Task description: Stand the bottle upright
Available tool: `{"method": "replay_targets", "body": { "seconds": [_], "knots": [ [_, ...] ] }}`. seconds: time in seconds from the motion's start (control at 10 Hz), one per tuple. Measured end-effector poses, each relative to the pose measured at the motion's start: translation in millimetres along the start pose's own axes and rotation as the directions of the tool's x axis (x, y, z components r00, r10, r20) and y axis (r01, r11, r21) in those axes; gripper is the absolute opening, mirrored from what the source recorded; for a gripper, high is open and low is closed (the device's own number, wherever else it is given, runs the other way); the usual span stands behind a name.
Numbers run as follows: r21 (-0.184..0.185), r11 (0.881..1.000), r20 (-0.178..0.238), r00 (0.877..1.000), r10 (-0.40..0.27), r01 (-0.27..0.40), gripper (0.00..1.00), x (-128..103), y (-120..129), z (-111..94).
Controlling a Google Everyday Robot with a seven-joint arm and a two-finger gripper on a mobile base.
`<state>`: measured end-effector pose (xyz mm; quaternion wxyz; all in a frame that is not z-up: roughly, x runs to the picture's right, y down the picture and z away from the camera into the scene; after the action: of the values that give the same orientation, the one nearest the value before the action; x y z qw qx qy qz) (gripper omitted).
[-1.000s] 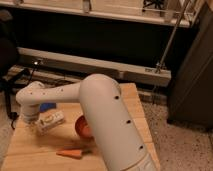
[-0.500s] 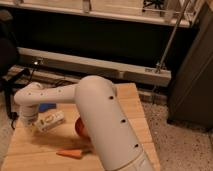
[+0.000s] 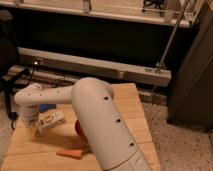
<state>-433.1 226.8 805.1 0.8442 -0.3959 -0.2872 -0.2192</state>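
The bottle [image 3: 51, 121] is whitish with a pale label. It lies on its side on the wooden table [image 3: 127, 107], near the left edge. My gripper [image 3: 33, 124] hangs down from the white wrist [image 3: 29, 98] and sits right at the bottle's left end, low over the table. My thick white arm [image 3: 100, 125] sweeps in from the bottom middle and hides the table's centre.
A red bowl [image 3: 78, 129] sits just right of the bottle, half hidden behind my arm. An orange carrot-like piece [image 3: 70, 153] lies near the front edge. A blue object [image 3: 48, 107] lies behind the bottle. A dark cabinet [image 3: 192, 75] stands to the right.
My arm has swung slightly left and lower, bringing the wrist closer over the bottle's left end. The bottle still lies on its side in about the same spot.
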Motion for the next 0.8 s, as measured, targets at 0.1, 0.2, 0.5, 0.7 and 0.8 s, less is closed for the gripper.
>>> {"method": "replay_targets", "body": {
  "seconds": [0.1,0.2,0.5,0.7,0.8],
  "knots": [
    [-0.005,1.000,-0.002,1.000,0.002,-0.002,0.55,1.7,-0.9,1.0],
    [-0.007,1.000,-0.003,1.000,0.003,-0.003,0.55,2.6,-1.9,1.1],
    [-0.004,1.000,0.001,1.000,0.006,-0.006,0.55,5.6,-5.6,-0.9],
    [-0.005,1.000,0.005,1.000,0.006,-0.006,0.46,4.3,-7.3,-2.0],
    [-0.005,1.000,0.007,1.000,0.005,-0.005,0.34,3.7,-8.5,-3.1]
  ]
}}
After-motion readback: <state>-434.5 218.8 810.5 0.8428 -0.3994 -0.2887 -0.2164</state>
